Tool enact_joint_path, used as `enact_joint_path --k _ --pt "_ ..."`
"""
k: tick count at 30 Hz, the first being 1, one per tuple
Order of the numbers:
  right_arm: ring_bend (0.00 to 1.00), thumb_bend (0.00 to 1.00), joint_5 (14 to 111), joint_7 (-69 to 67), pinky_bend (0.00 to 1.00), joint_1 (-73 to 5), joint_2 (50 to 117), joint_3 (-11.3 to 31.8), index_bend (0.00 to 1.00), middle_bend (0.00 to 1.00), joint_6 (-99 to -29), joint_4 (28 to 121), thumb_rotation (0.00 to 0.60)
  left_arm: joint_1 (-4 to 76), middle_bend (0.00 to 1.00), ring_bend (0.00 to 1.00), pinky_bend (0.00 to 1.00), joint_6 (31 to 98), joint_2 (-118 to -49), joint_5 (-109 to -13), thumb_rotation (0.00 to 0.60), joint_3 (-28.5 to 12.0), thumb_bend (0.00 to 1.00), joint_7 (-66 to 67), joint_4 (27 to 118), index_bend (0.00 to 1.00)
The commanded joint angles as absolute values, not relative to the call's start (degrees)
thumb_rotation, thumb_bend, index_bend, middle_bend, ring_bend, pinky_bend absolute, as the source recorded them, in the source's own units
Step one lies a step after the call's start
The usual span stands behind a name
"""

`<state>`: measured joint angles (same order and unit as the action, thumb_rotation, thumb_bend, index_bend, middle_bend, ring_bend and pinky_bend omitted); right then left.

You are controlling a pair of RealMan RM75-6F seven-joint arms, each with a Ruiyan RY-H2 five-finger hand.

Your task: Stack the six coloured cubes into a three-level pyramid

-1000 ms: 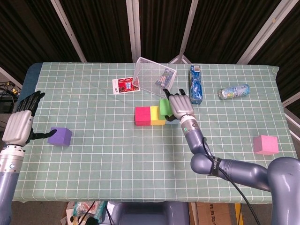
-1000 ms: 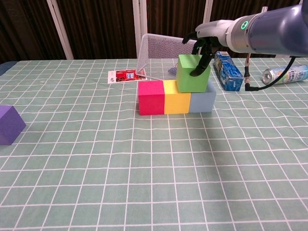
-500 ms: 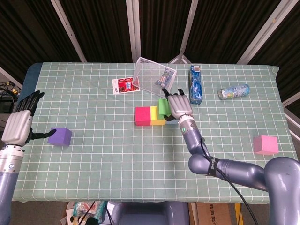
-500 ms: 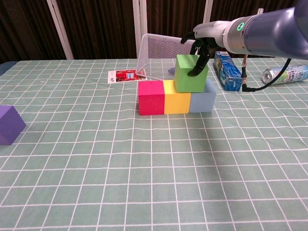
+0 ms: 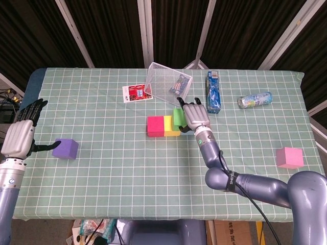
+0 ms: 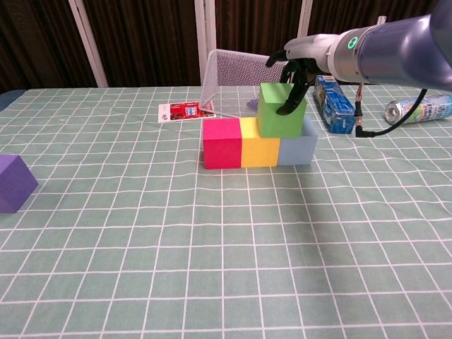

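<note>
Our right hand (image 6: 293, 70) is gripping the green cube (image 6: 281, 110) atop the yellow cube (image 6: 259, 152) and blue cube (image 6: 296, 150). Our left hand (image 5: 20, 137) hangs spread beside the purple cube (image 5: 65, 148).

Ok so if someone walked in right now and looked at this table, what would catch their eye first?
Probably the bright row of cubes mid-table: red cube, yellow cube and pale blue cube side by side, with the right hand holding a green cube on top of the yellow and blue ones. Next, the stray purple cube near the left hand, and the pink cube alone by the table's right edge.
</note>
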<state>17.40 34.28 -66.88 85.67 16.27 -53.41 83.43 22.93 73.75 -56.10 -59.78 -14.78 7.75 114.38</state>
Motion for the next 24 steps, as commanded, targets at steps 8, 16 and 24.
enact_joint_path --k 8,16,24 --pt "0.26 0.30 17.6 34.7 0.00 -66.9 86.0 16.4 0.00 0.40 -53.5 83.1 0.600 22.9 0.00 0.00 0.00 73.8 -56.0 -59.7 0.600 -14.9 0.09 7.5 114.4 0.00" --pt "0.26 0.30 17.7 35.5 0.00 -67.1 85.9 16.6 0.00 0.40 -54.0 83.4 0.600 22.9 0.00 0.00 0.00 73.8 -55.9 -59.8 0.600 -14.9 0.09 7.4 114.4 0.00" --pt "0.26 0.30 17.2 36.1 0.00 -67.1 86.0 16.4 0.00 0.40 -54.0 83.4 0.600 22.8 0.00 0.00 0.00 73.8 -55.8 -59.9 0.600 -14.8 0.09 7.3 114.5 0.00"
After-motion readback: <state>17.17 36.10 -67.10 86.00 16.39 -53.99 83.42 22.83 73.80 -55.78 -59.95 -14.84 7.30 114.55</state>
